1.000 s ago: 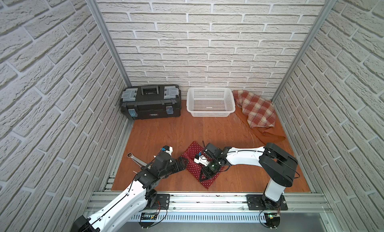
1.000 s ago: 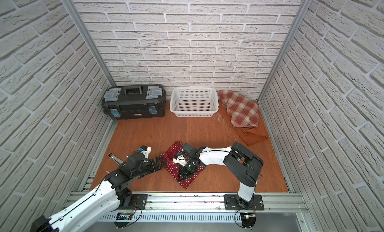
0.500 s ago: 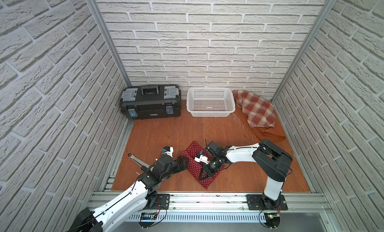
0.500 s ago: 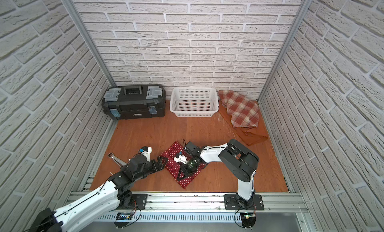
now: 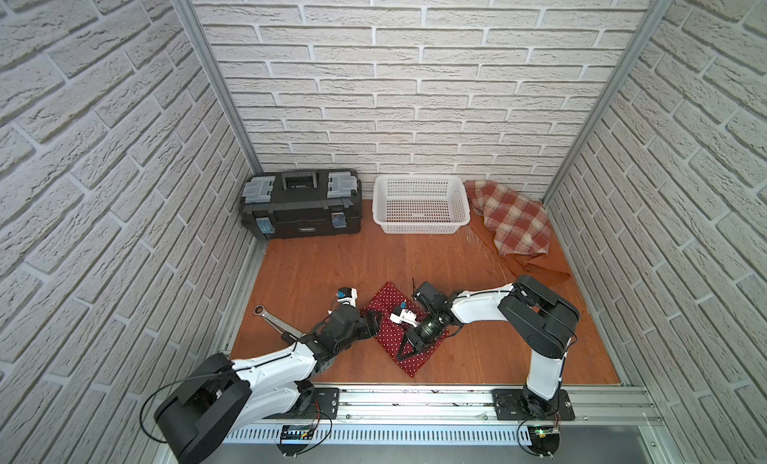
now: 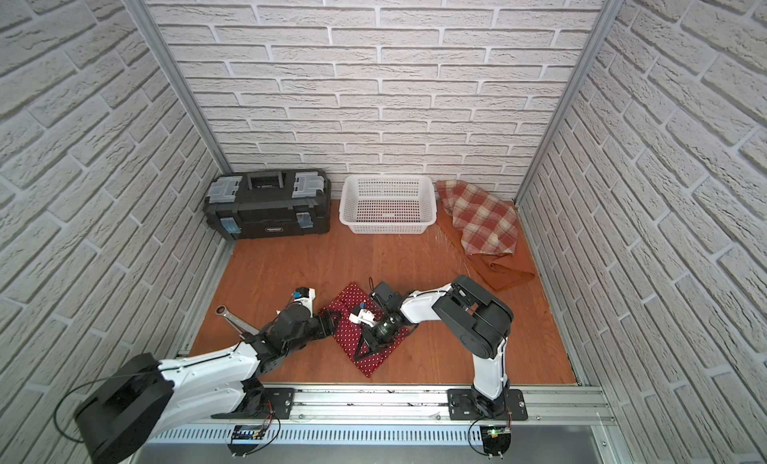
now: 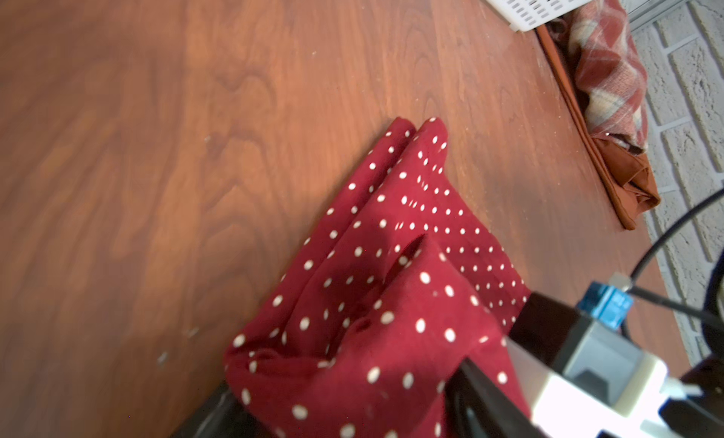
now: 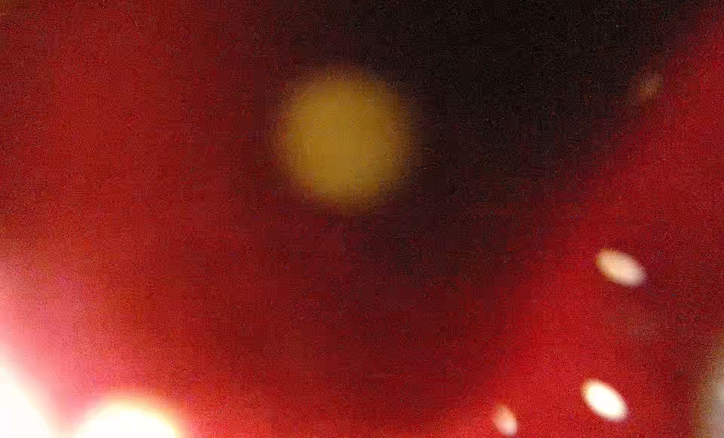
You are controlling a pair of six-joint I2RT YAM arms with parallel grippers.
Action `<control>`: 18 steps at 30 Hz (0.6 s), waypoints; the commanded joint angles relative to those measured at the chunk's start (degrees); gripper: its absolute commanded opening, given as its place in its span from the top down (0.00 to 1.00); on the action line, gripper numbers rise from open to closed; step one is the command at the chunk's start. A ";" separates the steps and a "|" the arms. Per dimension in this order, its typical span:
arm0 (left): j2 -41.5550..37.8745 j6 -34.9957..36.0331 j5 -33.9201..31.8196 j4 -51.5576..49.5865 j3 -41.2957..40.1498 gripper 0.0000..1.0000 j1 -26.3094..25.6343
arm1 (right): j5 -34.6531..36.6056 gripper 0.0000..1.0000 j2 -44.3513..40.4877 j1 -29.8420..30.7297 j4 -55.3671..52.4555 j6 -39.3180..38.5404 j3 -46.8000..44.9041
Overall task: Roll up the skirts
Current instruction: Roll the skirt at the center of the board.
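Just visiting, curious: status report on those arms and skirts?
Left gripper at edge of polka-dot skirt, cloth between jaws, grip unclear. Right gripper down on same skirt, grip hidden. Plaid skirt, orange skirt unrolled, far corner. Wrench by left arm, not blocking.

A silver wrench lies flat on the reddish-brown wooden tabletop, near the left gripper and out to its left, ring end pointing away from it. Well ahead of that gripper and a little to its left, a closed black toolbox with grey latches stands against the white brick back wall. A white lattice basket sits just beside the toolbox, ahead and to the gripper's right.
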 commanded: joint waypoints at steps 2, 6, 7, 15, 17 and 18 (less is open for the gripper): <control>7.41 2.58 0.89 10.18 0.88 0.39 -0.10 | 11.63 0.80 3.89 0.31 -4.07 0.03 -1.26; 10.22 2.52 1.54 12.81 1.36 1.00 -0.19 | 13.70 0.71 2.24 0.03 -4.40 0.75 -1.83; 9.67 2.55 0.96 11.59 1.67 1.00 -0.24 | 14.39 0.69 1.63 -0.06 -4.61 0.89 -1.96; 2.17 4.12 -3.24 -1.14 3.73 1.00 -1.44 | 28.49 0.51 -9.67 0.02 -10.98 1.80 -4.01; 0.50 4.16 -5.40 -5.26 4.73 1.00 -3.27 | 30.77 0.44 -13.40 0.18 -13.03 1.78 -4.99; 0.06 4.28 -6.55 -7.32 5.40 1.00 -4.09 | 31.93 0.42 -14.79 0.22 -14.31 1.70 -5.26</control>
